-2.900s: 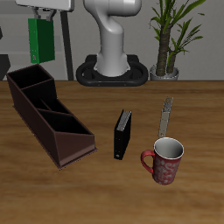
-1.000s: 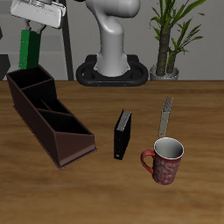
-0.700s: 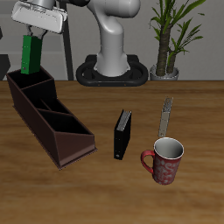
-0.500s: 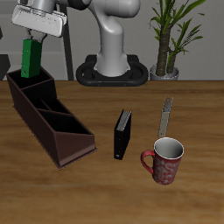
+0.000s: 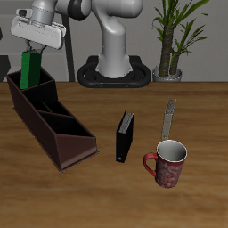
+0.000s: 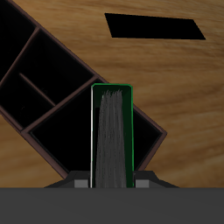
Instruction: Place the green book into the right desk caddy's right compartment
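My gripper [image 5: 32,46] is shut on the green book [image 5: 29,69] and holds it upright by its upper edge, tilted slightly. The book's lower end hangs just above the right compartment [image 5: 28,87], the squarish walled end of the long dark brown desk caddy [image 5: 67,142] farthest from its sloped low end. In the wrist view the green book [image 6: 112,131] runs down from my fingers over that end compartment [image 6: 61,144]; its pale page edges face the camera. I cannot tell whether the book touches the caddy.
A black book [image 5: 125,135] stands upright near the table's middle. A red mug [image 5: 167,162] sits nearer the front edge, a grey strip [image 5: 168,116] behind it. The robot base [image 5: 116,69] and a potted plant [image 5: 174,36] stand at the back.
My gripper has swung the green book from high behind the caddy down and forward, so the book now hangs lower, right over the caddy's end compartment.
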Controlling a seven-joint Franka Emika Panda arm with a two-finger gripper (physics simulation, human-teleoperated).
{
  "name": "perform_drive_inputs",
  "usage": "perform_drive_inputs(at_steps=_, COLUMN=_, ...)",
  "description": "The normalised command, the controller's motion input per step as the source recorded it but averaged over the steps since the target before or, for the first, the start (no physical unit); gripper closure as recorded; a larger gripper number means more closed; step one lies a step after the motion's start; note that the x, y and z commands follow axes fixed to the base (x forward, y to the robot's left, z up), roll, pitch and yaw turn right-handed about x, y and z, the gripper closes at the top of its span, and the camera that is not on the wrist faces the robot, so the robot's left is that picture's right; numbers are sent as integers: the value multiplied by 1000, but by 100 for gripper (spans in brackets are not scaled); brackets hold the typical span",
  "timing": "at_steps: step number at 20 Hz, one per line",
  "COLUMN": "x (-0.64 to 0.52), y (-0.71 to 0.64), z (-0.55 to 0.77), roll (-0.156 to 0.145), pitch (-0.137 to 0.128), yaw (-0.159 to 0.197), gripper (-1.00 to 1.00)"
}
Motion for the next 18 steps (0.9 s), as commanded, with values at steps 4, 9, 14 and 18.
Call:
perform_drive_inputs(at_steps=4, x=154, y=-11, z=-342, roll=13, pitch=74, yaw=-20, gripper=100)
perform_drive_inputs(at_steps=9, x=108, y=-28, z=-382, roll=-2, pitch=57, yaw=-5, gripper=100)
perform_drive_inputs(at_steps=14, x=134, y=-62, z=-286, roll=-3, pitch=54, yaw=-7, gripper=100)
perform_drive_inputs(at_steps=18, x=231, y=-94, z=-412, roll=-51, pitch=100, yaw=14, gripper=100)
